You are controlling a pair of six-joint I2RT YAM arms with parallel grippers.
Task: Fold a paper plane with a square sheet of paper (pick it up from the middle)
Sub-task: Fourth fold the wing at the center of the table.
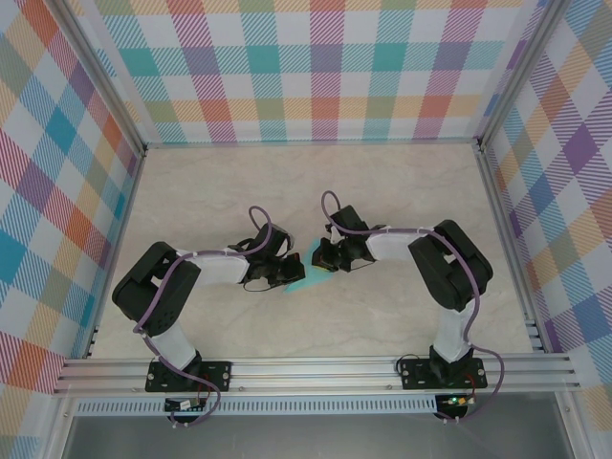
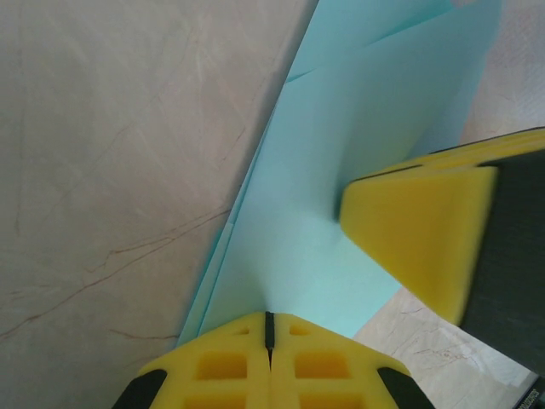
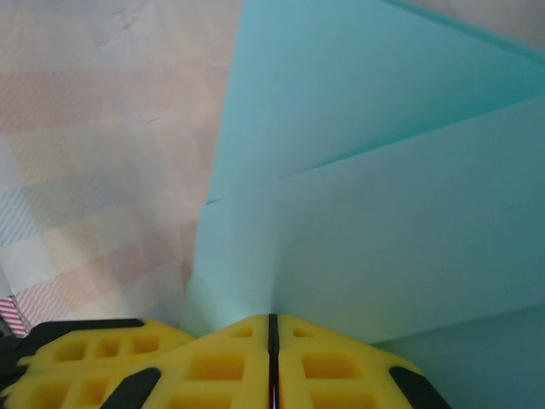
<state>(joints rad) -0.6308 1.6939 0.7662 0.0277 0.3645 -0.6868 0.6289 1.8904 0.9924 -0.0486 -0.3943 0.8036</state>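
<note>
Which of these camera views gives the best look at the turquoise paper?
The right wrist view: the paper is close up, with its folded layers and creases plain. The left wrist view shows the paper close too, but a yellow pad covers part. From the top view it is a small, distant sliver.

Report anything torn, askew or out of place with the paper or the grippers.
Nothing stands out. The folded turquoise paper is pinched between the left gripper and the right gripper, both shut on it. Its visible layers look clean and untorn, with straight fold edges.
</note>
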